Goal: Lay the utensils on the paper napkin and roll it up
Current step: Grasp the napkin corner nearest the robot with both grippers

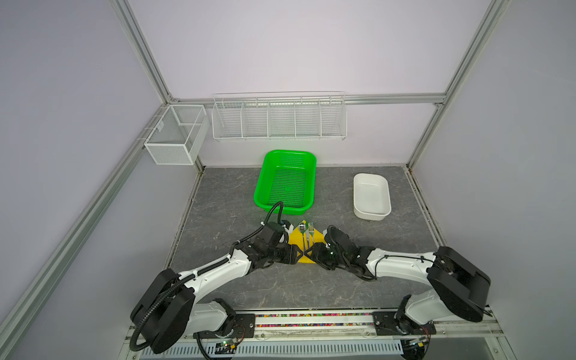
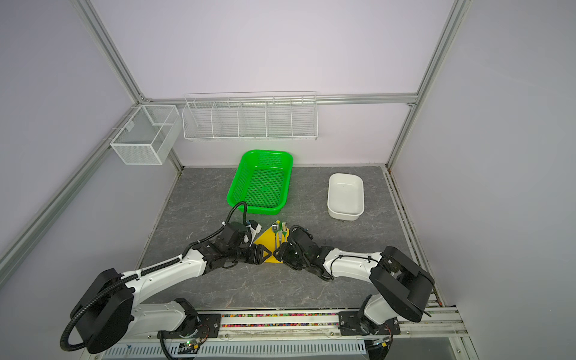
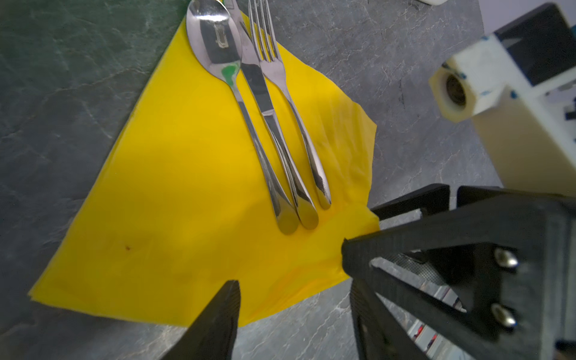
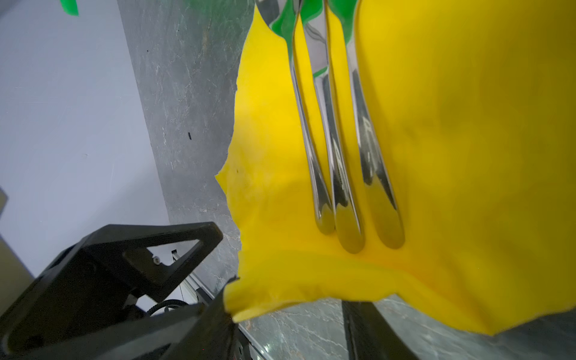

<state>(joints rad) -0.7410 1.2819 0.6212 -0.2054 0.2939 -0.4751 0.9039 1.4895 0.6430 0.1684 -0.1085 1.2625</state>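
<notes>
Jaws apart on left gripper (image 3: 289, 265), right gripper (image 4: 285, 307), utensils (image 3: 265, 103) on paper napkin (image 3: 171, 187)

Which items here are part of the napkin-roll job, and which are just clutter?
Job:
paper napkin
spoon
knife
fork

Lying about:
green basket
white tub
wire rack
mesh box
</notes>
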